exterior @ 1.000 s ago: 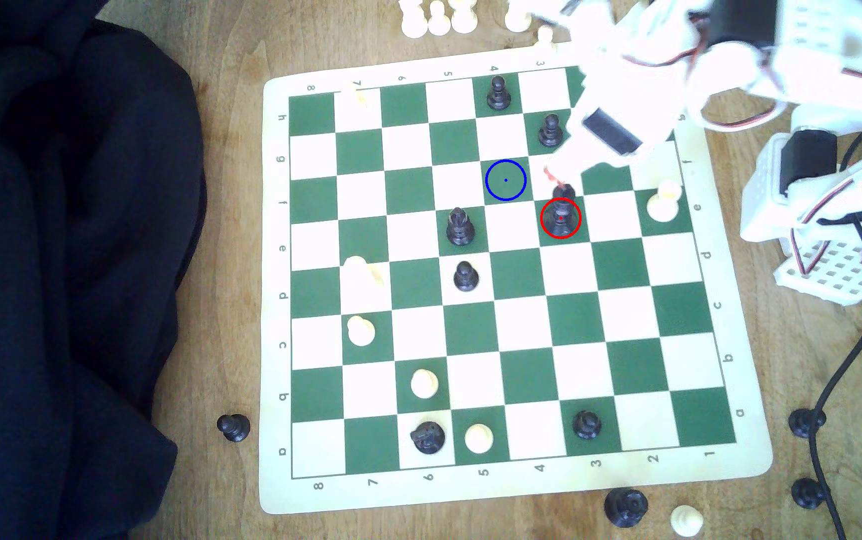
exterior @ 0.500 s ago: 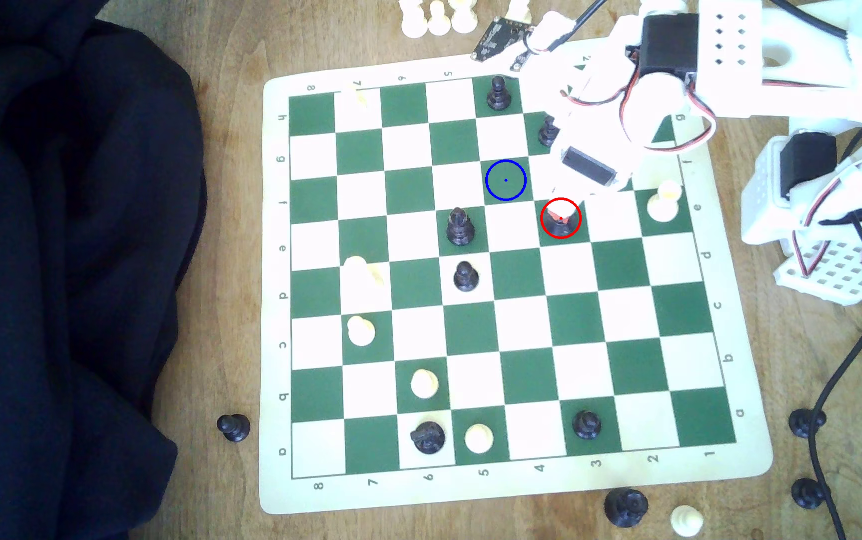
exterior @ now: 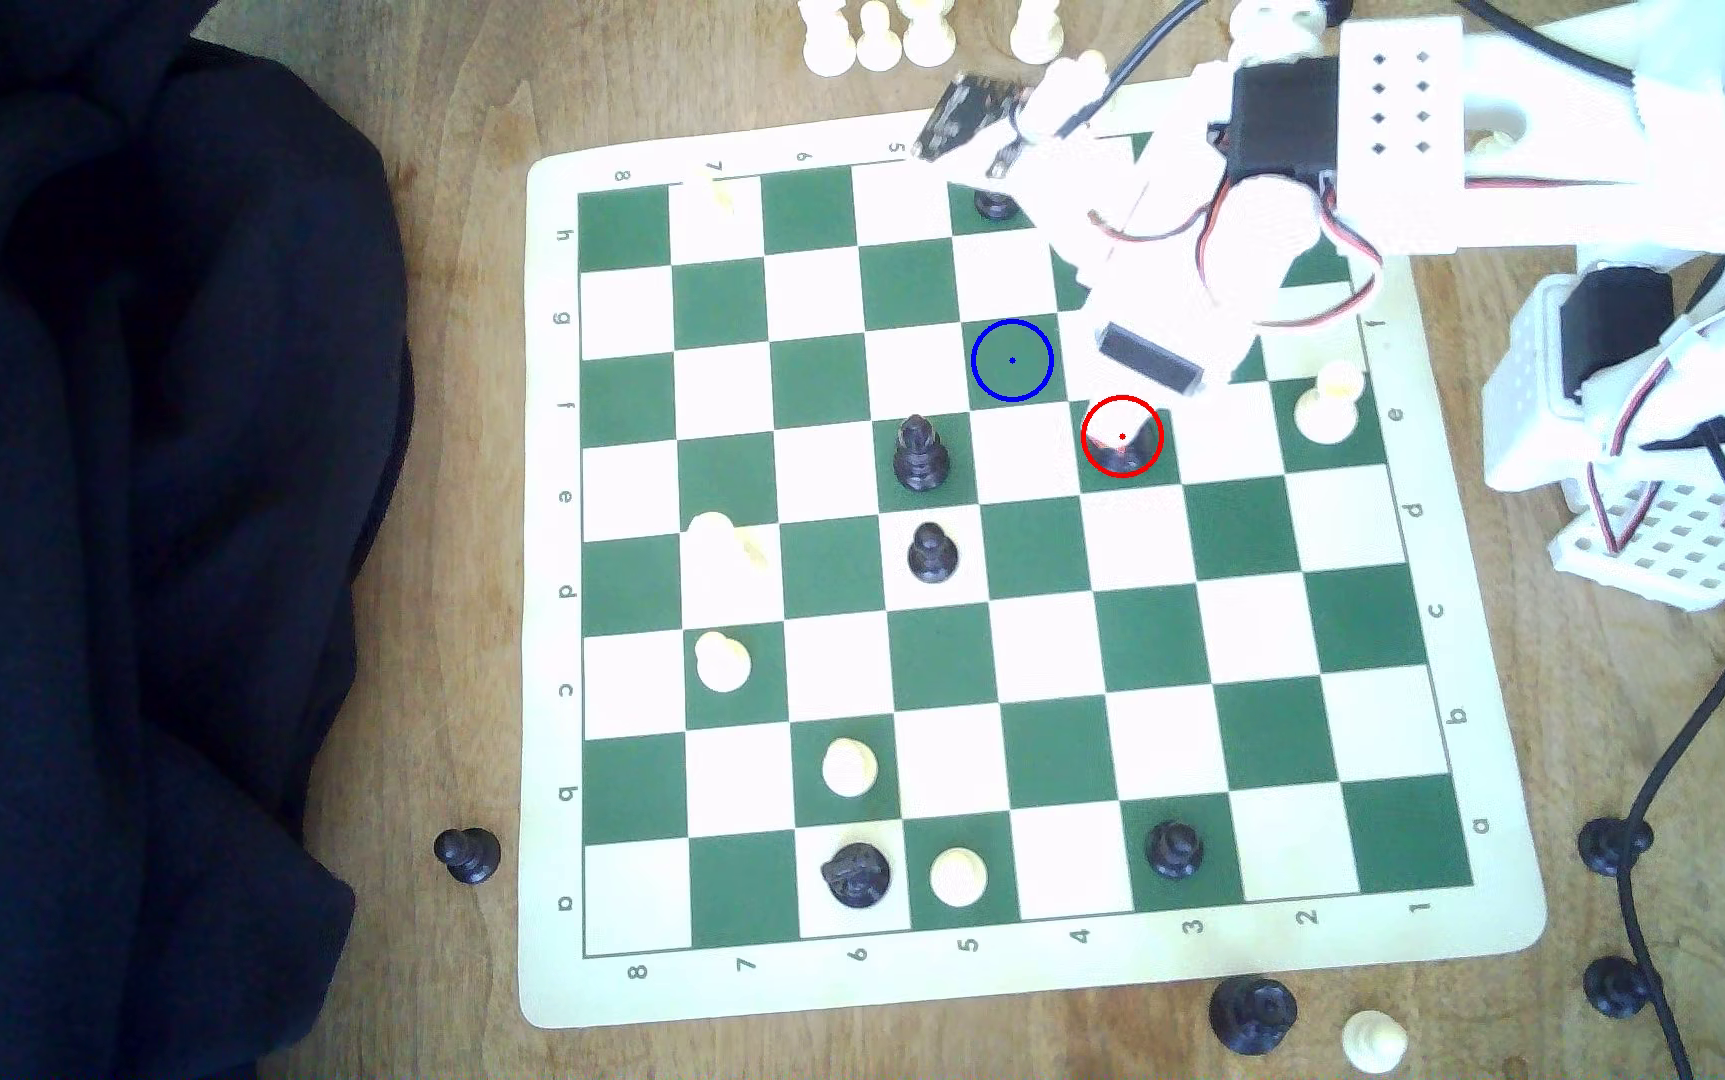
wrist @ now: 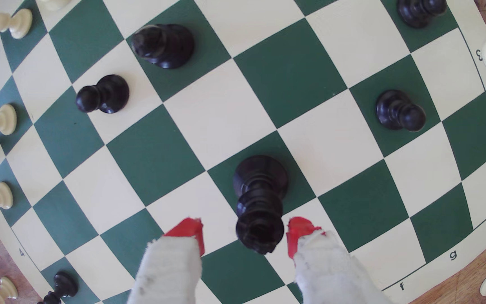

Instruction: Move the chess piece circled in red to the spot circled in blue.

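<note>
Hobby or home robotics bench, not industrial lab. Evidence: wood-grain tabletop (exterior: pixel 442 436); roll-up green-and-white vinyl chess mat (exterior: pixel 1045 966); white 3D-printed plastic arm with exposed red-white servo wires (exterior: pixel 1398 135); loose black cable (exterior: pixel 1710 685); dark navy cloth heaped beside mat (exterior: pixel 110 519); captured plastic chessmen scattered off-board.

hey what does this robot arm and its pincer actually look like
The arm is white printed plastic with black motor blocks, a grid of small holes on one segment, and red, white and black wires looping between joints. The pincer has two white fingers wrapped in fuzzy white material, tipped with red pads.
</note>
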You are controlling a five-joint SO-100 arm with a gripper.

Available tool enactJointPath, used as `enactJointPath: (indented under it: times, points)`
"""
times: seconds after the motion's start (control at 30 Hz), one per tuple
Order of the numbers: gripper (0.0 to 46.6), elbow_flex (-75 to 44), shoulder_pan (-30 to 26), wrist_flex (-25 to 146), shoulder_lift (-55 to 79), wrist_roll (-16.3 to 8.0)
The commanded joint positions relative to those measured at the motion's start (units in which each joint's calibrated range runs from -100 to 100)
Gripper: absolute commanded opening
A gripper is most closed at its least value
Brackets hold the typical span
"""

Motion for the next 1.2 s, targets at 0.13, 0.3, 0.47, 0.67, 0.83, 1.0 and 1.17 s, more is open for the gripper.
enactJointPath:
  times: [0.13, 0.3, 0.47, 0.67, 0.83, 1.0, 1.17]
  points:
    - [14.4, -6.0, -0.4, -1.2, 2.6, 0.2]
    - [14.0, -5.8, 0.1, -1.2, 3.4, 0.6]
    - [12.7, -5.7, 0.1, -0.8, 3.5, 0.9]
    - [12.8, -6.1, -0.1, 0.0, 4.1, 1.2]
    - [12.7, -6.1, -0.1, 0.5, 4.5, 1.3]
    - [4.6, -6.4, -0.2, 0.4, 4.2, 1.4]
    - [0.2, -6.8, -0.3, 1.1, 4.1, 2.0]
